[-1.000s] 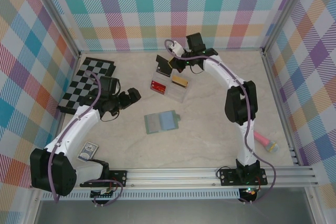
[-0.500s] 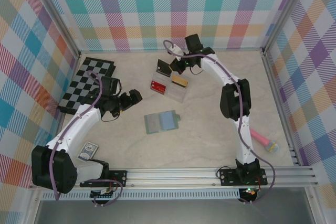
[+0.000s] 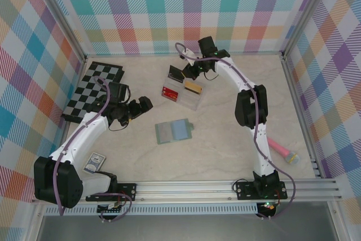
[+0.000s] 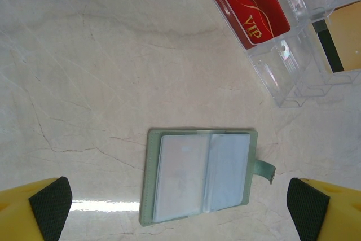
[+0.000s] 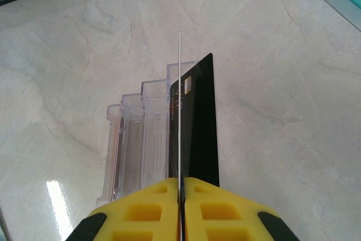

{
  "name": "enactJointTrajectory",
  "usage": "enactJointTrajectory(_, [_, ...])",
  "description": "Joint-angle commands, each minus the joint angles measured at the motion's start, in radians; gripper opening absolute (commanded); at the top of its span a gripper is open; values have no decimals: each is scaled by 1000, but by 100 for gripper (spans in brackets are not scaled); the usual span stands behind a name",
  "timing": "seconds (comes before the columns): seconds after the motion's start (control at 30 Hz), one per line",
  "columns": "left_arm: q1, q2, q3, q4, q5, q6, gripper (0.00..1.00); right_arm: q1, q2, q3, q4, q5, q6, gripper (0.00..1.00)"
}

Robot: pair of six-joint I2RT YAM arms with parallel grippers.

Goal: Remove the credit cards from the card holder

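The card holder (image 3: 174,131) lies open on the table, grey-green with a pale blue lining (image 4: 200,176), and its slots look blank. My left gripper (image 3: 138,107) hovers open to its left, black pads (image 4: 51,207) wide apart on either side of the holder. My right gripper (image 3: 185,71) is shut on a dark credit card (image 3: 176,73), held edge-on (image 5: 179,100) over the far end of the clear tray (image 5: 132,139). A red credit card (image 3: 169,92) marked VIP (image 4: 251,7) and a yellow-orange credit card (image 3: 193,87) lie in the tray (image 3: 186,101).
A black-and-white chessboard mat (image 3: 93,88) lies at the back left. A small patterned box (image 3: 95,162) sits near the left arm's base. A pink and yellow object (image 3: 285,152) rests by the right wall. Metal rails line the near edge.
The right arm's elbow has swung inward a little while its dark card stays over the tray's far end. The left arm and the card holder have not moved.
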Motion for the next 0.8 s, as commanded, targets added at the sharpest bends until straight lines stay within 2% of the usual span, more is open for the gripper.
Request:
enactJointTrajectory(0.0, [10, 3, 16, -9, 23, 18, 100, -4, 14, 42, -22, -26, -27, 11])
enactJointTrajectory(0.3, [10, -3, 14, -13, 34, 19, 100, -5, -46, 52, -31, -44, 51, 18])
enactJointTrajectory(0.47, [10, -5, 9, -14, 45, 19, 100, -5, -141, 1, -27, -45, 199, 30])
enactJointTrajectory(0.57, [10, -4, 3, -11, 53, 19, 100, -5, -243, -123, 25, -27, 322, 32])
enactJointTrajectory(0.77, [9, -2, -22, 10, 84, 10, 100, 3, -509, -521, 216, 65, 654, 41])
